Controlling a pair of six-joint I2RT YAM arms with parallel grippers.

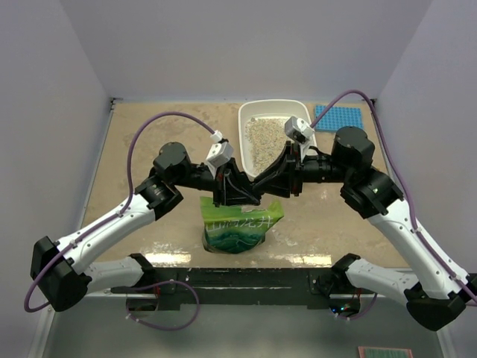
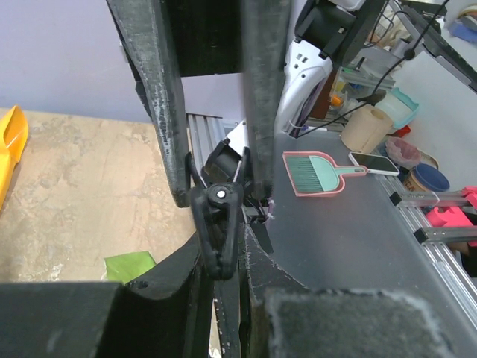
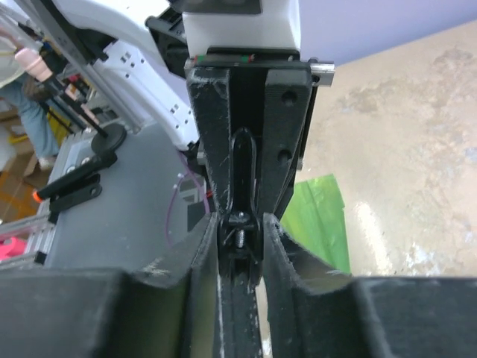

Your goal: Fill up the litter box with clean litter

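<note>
We see the 2 arms meeting over the near middle of the table, above a green bag that stands upright just in front of the arm bases. The left gripper and right gripper point at each other over the bag's top, nearly touching.

Between them sits a black clip with a round screw at its pivot. In the right wrist view, the left gripper's 2 fingers press against either side of the clip's upright arm, so we read that gripper as clamped on the clip. The right gripper's own fingers stand close on both sides of the clip's lower part. Their jaws are narrowed around it, but we cannot tell whether they press on it or only flank it.

The litter box lies at the back of the table, right of centre, well apart from the bag and partly behind the right arm's wrist. Litter covers part of its floor, and bare white shows at its far end. A blue mat lies flat just to the right of the box. In the left wrist view, a yellow scoop shows at the left edge, resting on the table.
</note>
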